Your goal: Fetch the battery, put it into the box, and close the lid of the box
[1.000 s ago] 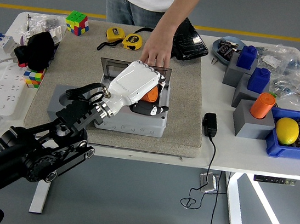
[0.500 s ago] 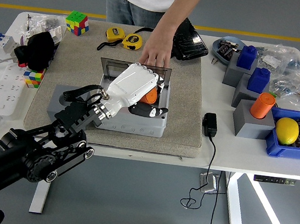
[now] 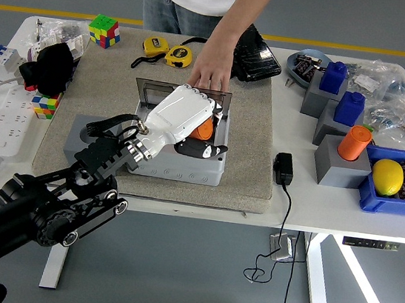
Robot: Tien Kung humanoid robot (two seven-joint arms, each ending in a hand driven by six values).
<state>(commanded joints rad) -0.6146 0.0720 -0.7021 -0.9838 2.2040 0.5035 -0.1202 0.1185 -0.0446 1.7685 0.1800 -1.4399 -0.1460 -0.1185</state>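
Upper left of the frame I see a colour cube [image 3: 104,31] on the worktop [image 3: 315,204], two yellow tape measures [image 3: 167,50] beside it; at right, a lemon-like yellow thing [image 3: 387,177] in a blue bin [image 3: 367,197].

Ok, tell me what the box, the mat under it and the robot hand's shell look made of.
Box: grey moulded plastic by its matte, even walls; its raised lid looks clear. Mat: beige felt or carpet, going by its fuzzy, speckled surface. Left hand: glossy white hard plastic shell, with dark fingertips.
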